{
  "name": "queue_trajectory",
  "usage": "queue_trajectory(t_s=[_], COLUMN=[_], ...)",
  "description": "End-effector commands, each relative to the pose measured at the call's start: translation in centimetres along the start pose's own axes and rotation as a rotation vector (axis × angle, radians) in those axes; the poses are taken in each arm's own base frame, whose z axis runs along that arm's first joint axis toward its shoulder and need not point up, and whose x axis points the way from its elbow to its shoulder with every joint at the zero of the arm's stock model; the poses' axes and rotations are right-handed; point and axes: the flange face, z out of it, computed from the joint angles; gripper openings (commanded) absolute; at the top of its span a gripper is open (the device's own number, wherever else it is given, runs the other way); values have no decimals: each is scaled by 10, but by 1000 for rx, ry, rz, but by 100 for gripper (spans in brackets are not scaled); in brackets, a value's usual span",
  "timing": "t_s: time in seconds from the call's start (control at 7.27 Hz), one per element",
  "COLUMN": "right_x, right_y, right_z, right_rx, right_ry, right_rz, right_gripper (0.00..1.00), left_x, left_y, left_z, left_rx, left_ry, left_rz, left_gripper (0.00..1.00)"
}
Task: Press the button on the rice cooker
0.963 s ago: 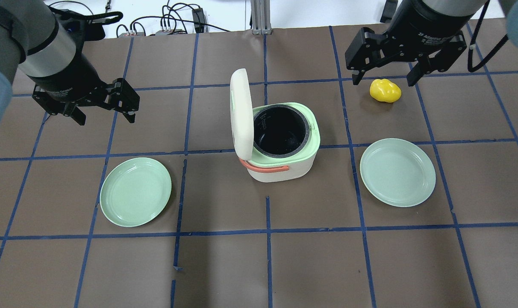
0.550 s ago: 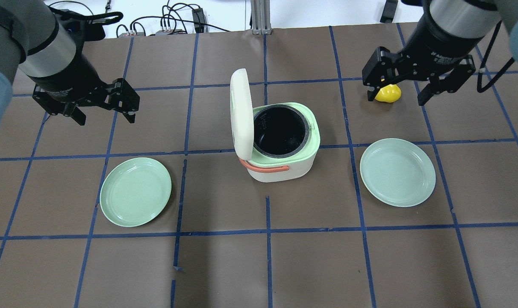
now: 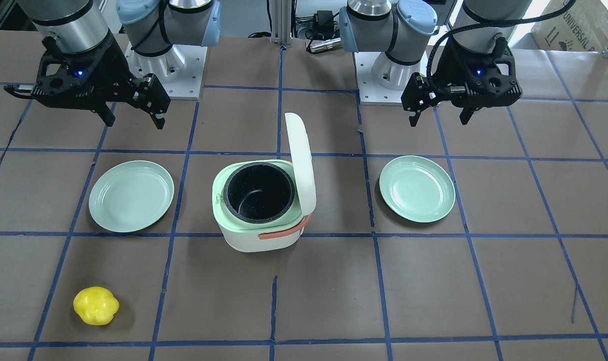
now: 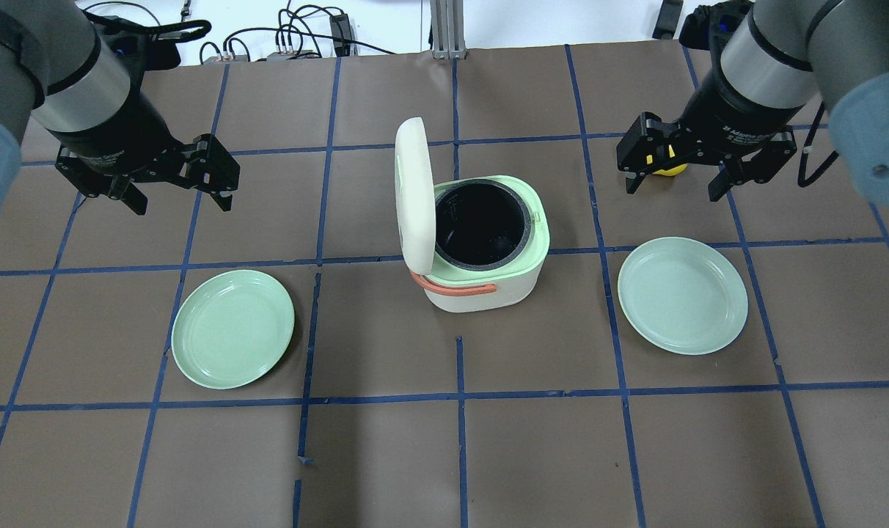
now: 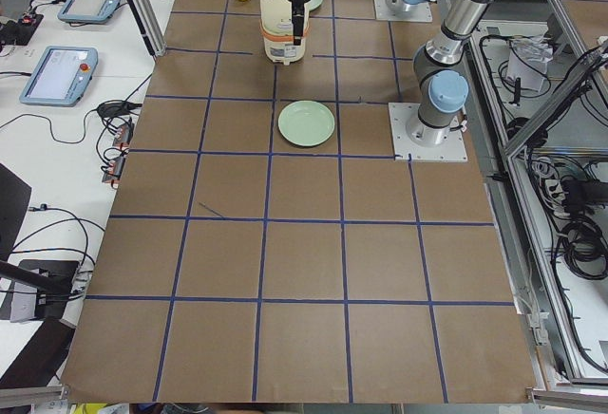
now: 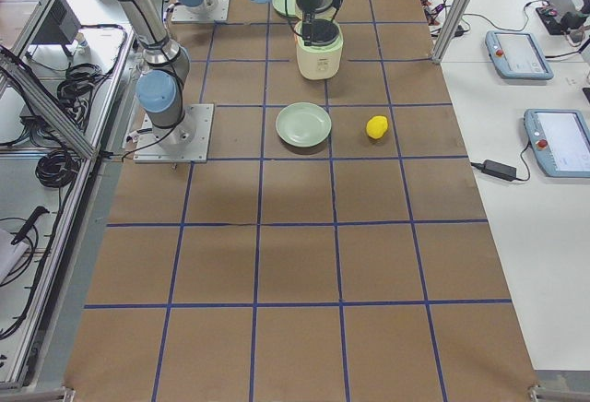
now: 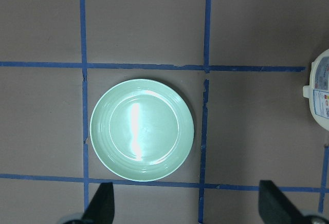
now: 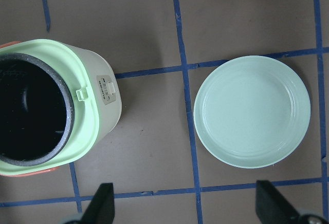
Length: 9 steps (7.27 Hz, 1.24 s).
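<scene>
Where the rice cooker sits, both arms' fingers flank it, apart.

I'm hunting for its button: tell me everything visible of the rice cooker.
The white, plastic-looking rice cooker stands upright on the brown-papered table, otherwise untouched. Its cream lid stands hinged open, baring a pale-green rim and a dark, empty-looking inner pot. An orange handle lies folded down. A labelled panel sits on its side wall.
</scene>
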Motion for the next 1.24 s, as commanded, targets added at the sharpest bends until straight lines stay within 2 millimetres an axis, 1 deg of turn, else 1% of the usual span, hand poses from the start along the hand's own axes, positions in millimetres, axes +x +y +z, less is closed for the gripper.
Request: queue_trajectory(t_s=[0.0, 0.28, 0.41, 0.55, 0.69, 0.96, 1.1], right_x=[-1, -2, -3, -7, -8, -9, -8], right_y=[-2, -5, -23, -35, -36, -38, -37], right_z=[-7, -8, -15, -20, -20, -29, -29], right_rx=[15, 15, 24, 31, 31, 48, 47], right_ry=[-2, 3, -2, 2, 5, 7, 13], right_rz=[-2, -4, -1, -10, -11, -21, -24], right_gripper=[98, 98, 98, 98, 98, 98, 97], left_x=[0, 0, 0, 0, 0, 0, 0], left_y=[0, 0, 0, 0, 0, 0, 0], left_z=[0, 1, 0, 1, 0, 0, 0], left_rx=[1, -1, -1, -2, 1, 1, -1], left_ry=[0, 0, 0, 0, 0, 0, 0], left_rz=[1, 0, 0, 0, 0, 1, 0], left_gripper=[100, 100, 100, 100, 100, 100, 100])
